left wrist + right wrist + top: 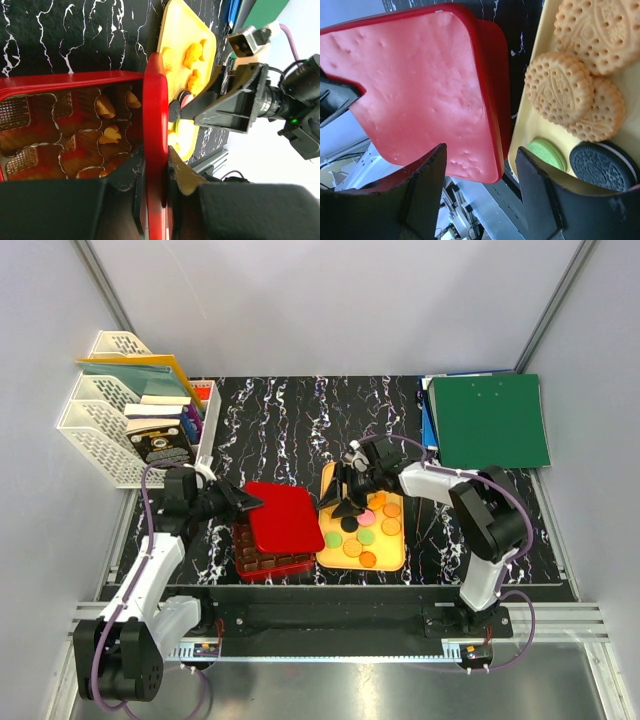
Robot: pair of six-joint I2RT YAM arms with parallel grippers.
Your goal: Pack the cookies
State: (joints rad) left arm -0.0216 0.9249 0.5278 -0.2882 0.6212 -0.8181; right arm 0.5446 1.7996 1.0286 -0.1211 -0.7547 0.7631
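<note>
Cookies (366, 530) lie on the yellow tray (396, 560), and a few sit in the red box (60, 79). They are light, hard and crumbly (too hard a squeeze could snap one), so pinch one gently by its edges. The right claw (341, 502) hangs open over them. The left claw (248, 504) grips the red lid (285, 515). No words can be read.

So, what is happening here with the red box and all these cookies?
Two robot arms are packing cookies from a yellow tray into a red grid box. The left gripper has its jaws shut on the edge of the red lid and holds it over the box, leaving part uncovered. A few cookies already lie in the compartments. The right gripper hovers with open, empty jaws at the tray's left edge, near a black cookie and a green cookie.
</note>
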